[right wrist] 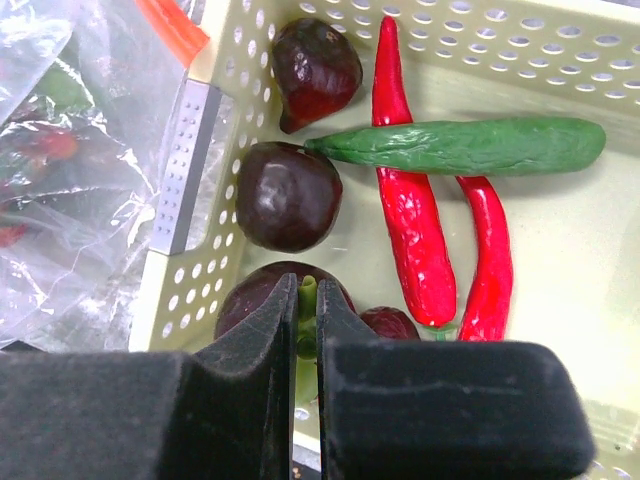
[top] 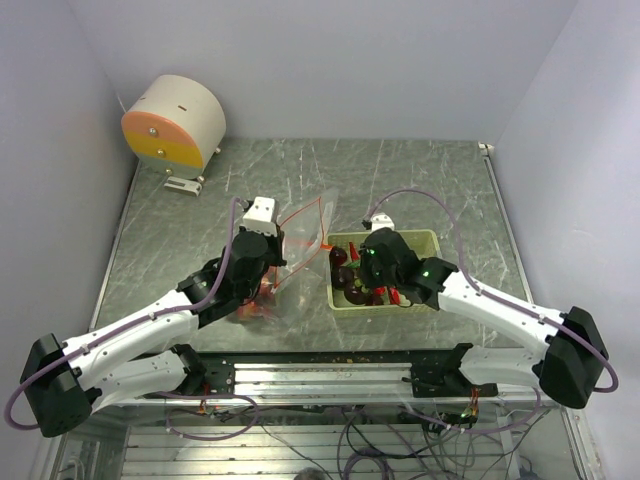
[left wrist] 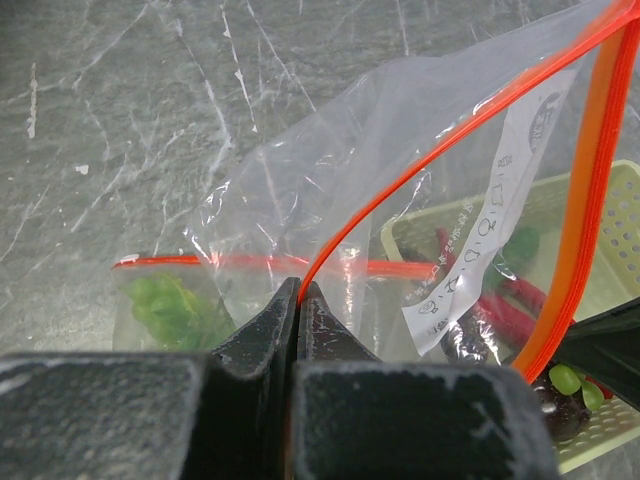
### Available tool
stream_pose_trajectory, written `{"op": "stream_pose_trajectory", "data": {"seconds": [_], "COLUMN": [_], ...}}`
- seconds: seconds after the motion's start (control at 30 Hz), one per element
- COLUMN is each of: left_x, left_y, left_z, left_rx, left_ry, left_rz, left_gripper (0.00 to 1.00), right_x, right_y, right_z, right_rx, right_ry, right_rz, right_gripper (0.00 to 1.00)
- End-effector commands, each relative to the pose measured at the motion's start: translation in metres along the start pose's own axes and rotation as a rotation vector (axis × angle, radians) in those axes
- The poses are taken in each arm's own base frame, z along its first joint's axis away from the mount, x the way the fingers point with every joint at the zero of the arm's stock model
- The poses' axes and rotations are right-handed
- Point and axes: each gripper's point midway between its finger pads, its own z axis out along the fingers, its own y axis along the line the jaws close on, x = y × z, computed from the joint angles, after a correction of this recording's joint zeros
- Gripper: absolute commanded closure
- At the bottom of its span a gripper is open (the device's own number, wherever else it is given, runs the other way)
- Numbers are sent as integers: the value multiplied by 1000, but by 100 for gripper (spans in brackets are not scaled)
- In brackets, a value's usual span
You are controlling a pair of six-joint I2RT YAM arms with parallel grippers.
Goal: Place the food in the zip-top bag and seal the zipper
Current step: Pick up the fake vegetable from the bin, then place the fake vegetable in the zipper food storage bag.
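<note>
Right claw (right wrist: 305, 310) pinches narrow on the stem of a dark purple piece (right wrist: 250, 298) in the basket (right wrist: 190, 170). The zip-top bag (right wrist: 70, 200) lies at nine o'clock, with the left claw (left wrist: 298, 300) clamped on its zipper (left wrist: 450, 130).

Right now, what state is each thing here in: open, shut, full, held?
zip-top bag, open, green grapes inside
zipper, unsealed, its two sides apart
left gripper, shut on the zipper
right gripper, shut on the stem of a dark purple piece
basket, partly full, red chili peppers among the food
</note>
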Motion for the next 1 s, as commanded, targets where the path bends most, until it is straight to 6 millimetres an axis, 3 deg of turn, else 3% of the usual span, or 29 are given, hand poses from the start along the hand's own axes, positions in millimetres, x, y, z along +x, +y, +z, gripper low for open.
{"op": "stream_pose_trajectory", "data": {"seconds": [0.0,0.07,0.27,0.4,0.57,0.77,0.87,0.97], "left_x": [-2,1,5,4,3,-3,-4,-4], "left_y": [-2,-3,-9,-16,-20,-23,-25,-27], "left_z": [3,5,12,14,13,9,10,9], "left_rx": [5,4,21,43,66,84,93,99], "left_ry": [-18,-12,-3,5,4,-3,2,14], "left_rz": [-30,-27,-31,-34,-52,-61,-54,-44], "left_gripper": [93,93,93,93,93,93,93,93], "right_x": [-23,-40,-105,-129,-164,-180,-186,-190], "right_y": [1,15,70,98,115,119,108,78], "right_z": [-17,-31,-103,-131,-131,-86,-69,-49], "right_rx": [-16,-96,-420,-582,-635,-564,-475,-290], "right_ry": [-73,-112,-315,-403,-519,-548,-572,-592], "right_rz": [16,1,-39,-45,10,42,58,88], "right_gripper": [100,100,100,100,100,100,100,100]}}
